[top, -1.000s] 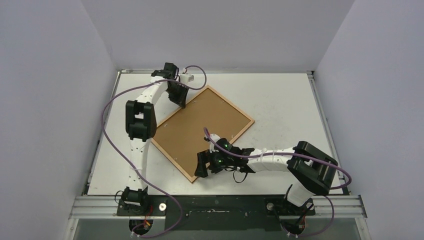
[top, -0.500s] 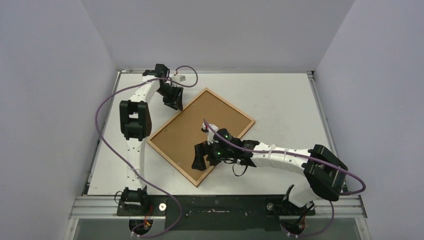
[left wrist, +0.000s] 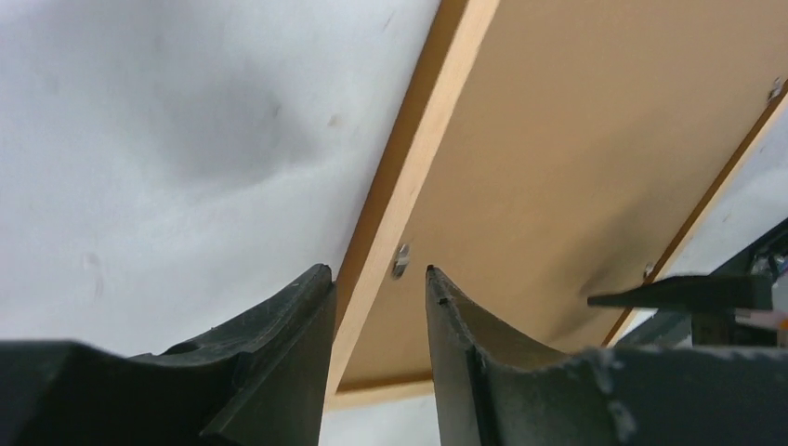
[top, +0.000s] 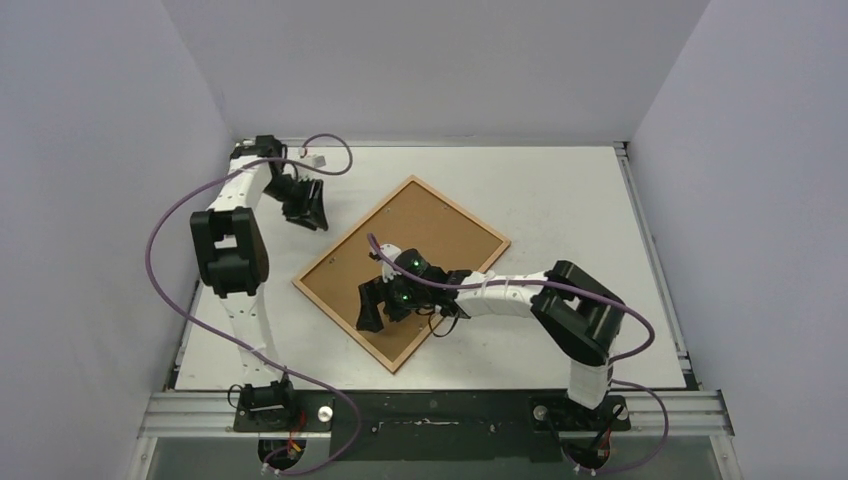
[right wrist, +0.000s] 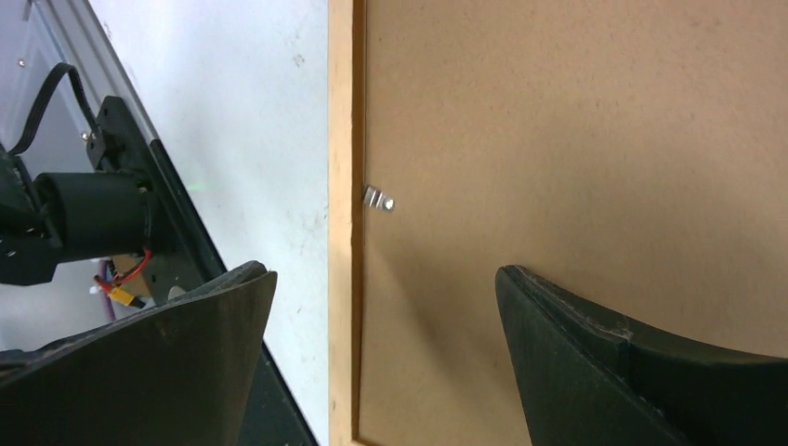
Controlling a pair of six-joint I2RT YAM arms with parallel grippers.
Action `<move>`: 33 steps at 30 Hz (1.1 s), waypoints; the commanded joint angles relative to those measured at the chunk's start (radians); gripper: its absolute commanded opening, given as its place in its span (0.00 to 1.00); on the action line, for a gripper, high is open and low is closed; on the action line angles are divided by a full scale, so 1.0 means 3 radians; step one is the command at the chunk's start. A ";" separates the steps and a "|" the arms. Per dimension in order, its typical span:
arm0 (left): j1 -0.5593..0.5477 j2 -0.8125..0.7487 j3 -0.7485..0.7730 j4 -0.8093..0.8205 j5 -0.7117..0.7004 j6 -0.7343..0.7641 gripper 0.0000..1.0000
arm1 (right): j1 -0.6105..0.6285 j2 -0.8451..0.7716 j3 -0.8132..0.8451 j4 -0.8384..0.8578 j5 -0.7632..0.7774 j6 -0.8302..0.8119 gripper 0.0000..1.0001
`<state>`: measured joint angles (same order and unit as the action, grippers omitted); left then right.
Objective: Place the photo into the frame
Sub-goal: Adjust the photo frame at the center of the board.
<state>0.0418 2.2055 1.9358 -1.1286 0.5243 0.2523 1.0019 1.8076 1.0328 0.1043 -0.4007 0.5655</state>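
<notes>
The wooden frame point(top: 460, 209) lies face down and slanted mid-table, with the brown fibreboard backing point(top: 430, 235) filling it. The photo is hidden. My left gripper point(top: 314, 214) is open and empty, hovering off the frame's upper-left side; its wrist view shows the frame's rail point(left wrist: 409, 177), the backing point(left wrist: 576, 158) and a small metal clip point(left wrist: 401, 260) beyond its fingertips. My right gripper point(top: 374, 305) is open wide and empty above the frame's lower-left part; its wrist view shows the rail point(right wrist: 340, 186), the backing point(right wrist: 576, 139) and a clip point(right wrist: 378, 198).
White table point(top: 560, 190) walled on three sides. A metal rail point(top: 440, 410) with the arm bases runs along the near edge. The left arm's purple cable point(top: 330, 145) loops over the far left corner.
My left gripper has drawn back leftward off the frame's upper-left edge. My right gripper has moved left and farther over the backing. The frame has shifted slightly.
</notes>
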 commanded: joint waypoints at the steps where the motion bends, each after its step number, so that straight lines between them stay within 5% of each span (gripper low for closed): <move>1: 0.0315 -0.0358 -0.0562 -0.0076 -0.0033 0.0323 0.38 | -0.0011 0.0210 0.0296 0.0377 -0.0133 -0.0155 0.92; 10: 0.0500 -0.0532 -0.1215 0.0189 -0.0122 0.0322 0.34 | 0.0064 0.0545 0.0490 0.0567 -0.0289 -0.0184 0.89; 33: 0.0467 -0.0523 -0.1424 0.0407 -0.0124 0.0175 0.12 | 0.0262 0.0576 0.0547 0.0275 -0.0392 -0.0341 0.84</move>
<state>0.1883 2.0979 1.5246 -1.0595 0.4938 0.2966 1.0687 2.0121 1.1877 0.2306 -0.4942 0.4931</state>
